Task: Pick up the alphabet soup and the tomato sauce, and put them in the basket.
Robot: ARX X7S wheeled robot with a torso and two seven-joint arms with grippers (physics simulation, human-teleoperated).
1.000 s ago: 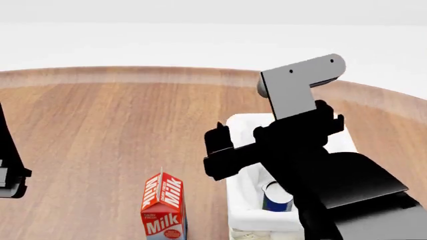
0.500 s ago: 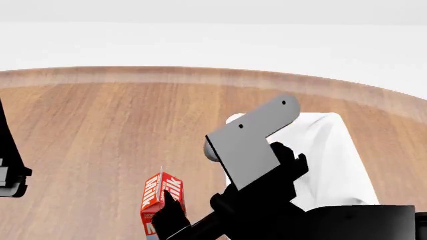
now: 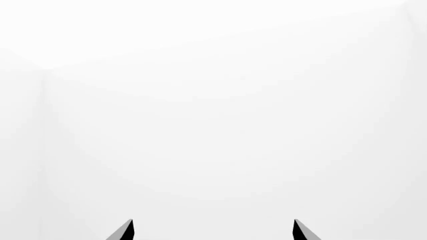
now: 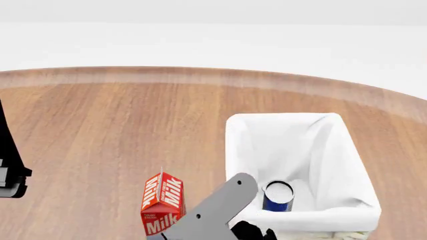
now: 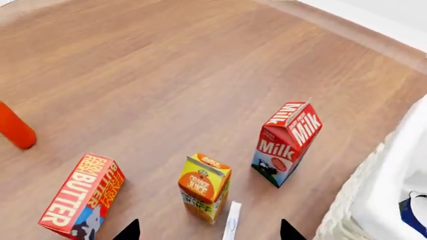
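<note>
Swinging down out of the basket (image 4: 293, 125), the right gripper (image 5: 208, 232) is now hanging open and empty above the orange juice carton (image 5: 203, 186). Alphabet soup (image 4: 277, 196) is standing inside the basket, off to the gripper's side.

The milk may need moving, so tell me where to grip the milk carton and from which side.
Probably grip the milk carton across its flat side walls, below the gable, coming from the side away from the basket. It stands upright, its sloped top offers poor purchase, and the basket sits close by.
</note>
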